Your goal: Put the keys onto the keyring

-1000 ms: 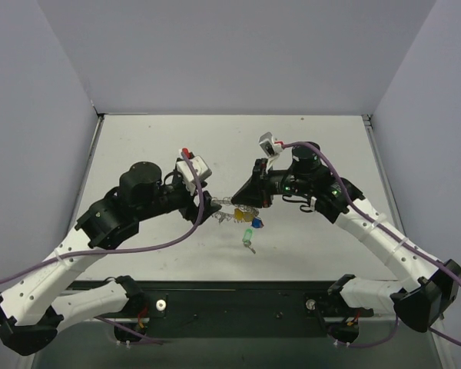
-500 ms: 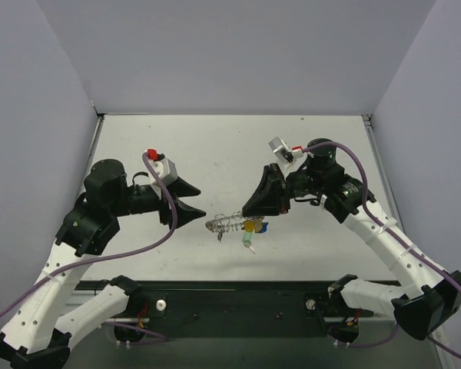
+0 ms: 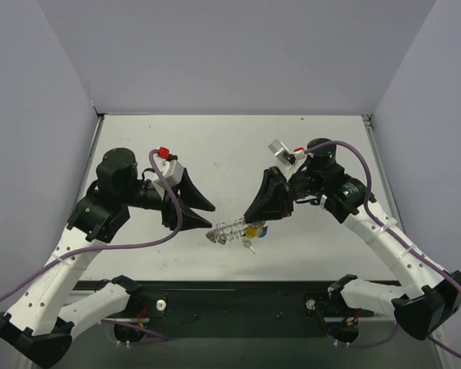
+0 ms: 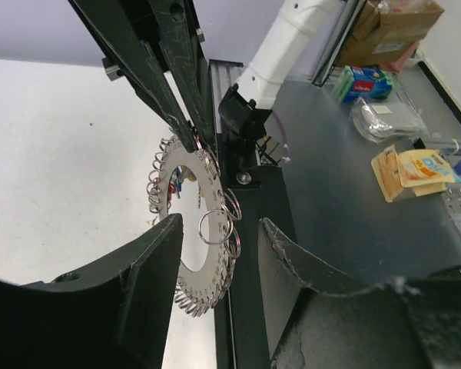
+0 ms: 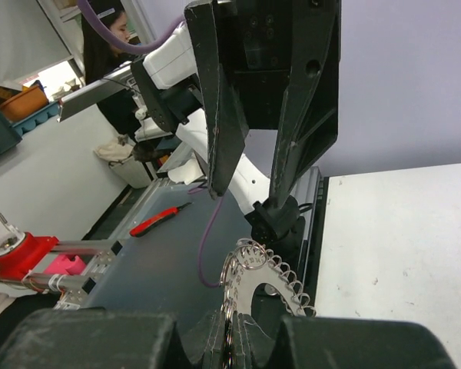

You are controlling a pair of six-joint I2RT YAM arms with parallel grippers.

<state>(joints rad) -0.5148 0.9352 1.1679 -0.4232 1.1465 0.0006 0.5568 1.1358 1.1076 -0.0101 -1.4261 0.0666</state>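
Observation:
The keyring point(image 3: 229, 229) is a silvery ring with a coil-like rim, held above the table by my right gripper point(image 3: 250, 218), which is shut on its right end. The keys point(image 3: 253, 231), with yellow, blue and green heads, hang on it just under that gripper. In the right wrist view the keyring point(image 5: 270, 278) rises out of the shut right gripper point(image 5: 232, 342). My left gripper point(image 3: 207, 218) is open, its tips just left of the ring. In the left wrist view the keyring point(image 4: 190, 231) shows beyond the left gripper point(image 4: 220, 247), touching neither finger.
The white table point(image 3: 307, 146) is walled at the back and on both sides. A black rail point(image 3: 230, 296) runs along the near edge. Beyond it lie a grey bench with boxes point(image 4: 403, 173) and a red-handled tool point(image 5: 155, 221).
My left gripper drew back left from the ring, then came in again toward its left end with narrower jaws. My right gripper has raised the ring and keys a little.

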